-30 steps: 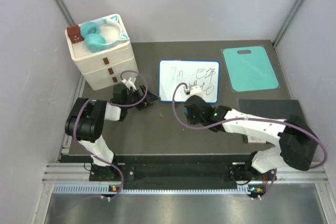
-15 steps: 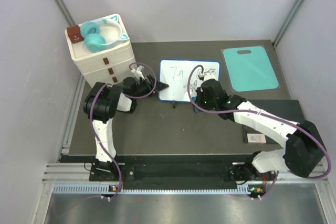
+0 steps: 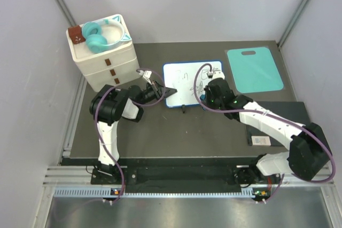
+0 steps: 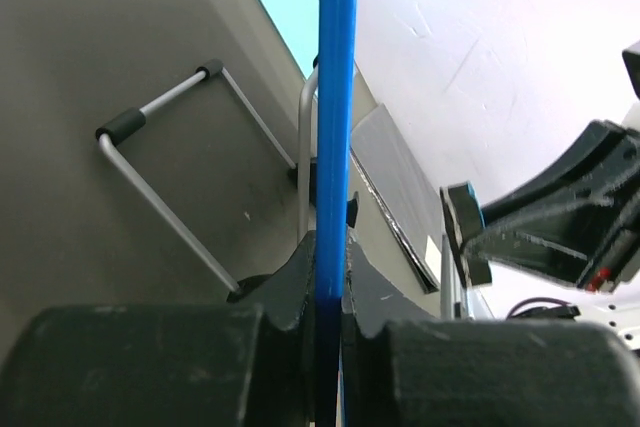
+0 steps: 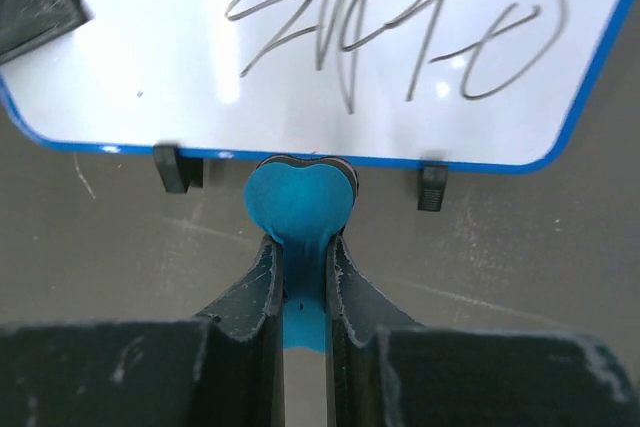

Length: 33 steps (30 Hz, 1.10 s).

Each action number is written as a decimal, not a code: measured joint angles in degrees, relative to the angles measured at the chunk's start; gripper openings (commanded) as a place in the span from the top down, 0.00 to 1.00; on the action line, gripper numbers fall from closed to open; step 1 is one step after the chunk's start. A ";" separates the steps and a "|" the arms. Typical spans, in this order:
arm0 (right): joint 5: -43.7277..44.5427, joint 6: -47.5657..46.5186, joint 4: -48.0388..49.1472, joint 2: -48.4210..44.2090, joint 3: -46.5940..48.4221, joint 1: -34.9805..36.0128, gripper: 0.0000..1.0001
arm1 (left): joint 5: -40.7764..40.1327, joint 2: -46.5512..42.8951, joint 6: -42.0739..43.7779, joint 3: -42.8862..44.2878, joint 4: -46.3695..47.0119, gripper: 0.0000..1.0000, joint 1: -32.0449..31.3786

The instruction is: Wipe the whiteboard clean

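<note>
The whiteboard (image 3: 184,83), white with a thin blue rim, lies mid-table with black scribbles (image 3: 182,75) on it. My left gripper (image 3: 163,91) is at its left edge. In the left wrist view the left gripper (image 4: 330,247) is shut on the blue rim (image 4: 336,97), with a wire stand leg (image 4: 160,182) to the left of it. My right gripper (image 3: 212,74) is over the board's near edge, shut on a blue eraser. In the right wrist view the eraser (image 5: 300,199) sticks out of the right gripper (image 5: 302,252) just below the board (image 5: 180,57) and its scribbles (image 5: 400,37).
A white drawer unit (image 3: 109,65) with teal headphones (image 3: 101,34) on top stands at the far left. A teal mat (image 3: 254,70) with a handle slot lies at the far right. A dark pad (image 3: 278,111) lies under the right arm. A small black part (image 3: 184,109) shows just below the board.
My left gripper reached the board's left edge and closed on the rim. My right gripper carried the eraser up and a little forward, to the board's near edge.
</note>
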 measured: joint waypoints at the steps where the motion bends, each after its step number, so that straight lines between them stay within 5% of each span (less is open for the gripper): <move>1: 0.96 -0.20 0.20 0.00 -0.02 -0.11 1.00 | -0.63 -0.11 0.07 -1.31 1.64 1.00 0.11; 15: 2.99 -4.04 14.40 7.13 -0.22 -10.12 1.00 | -2.47 1.68 0.96 -5.42 7.41 1.00 0.50; 26: 0.57 -7.28 28.04 17.18 -0.22 -9.11 1.00 | -2.29 4.48 -1.88 -4.48 7.63 1.00 1.05; 33: 6.38 -8.68 36.63 21.29 0.81 -1.81 1.00 | -0.98 6.10 -3.34 -3.23 7.67 1.00 1.42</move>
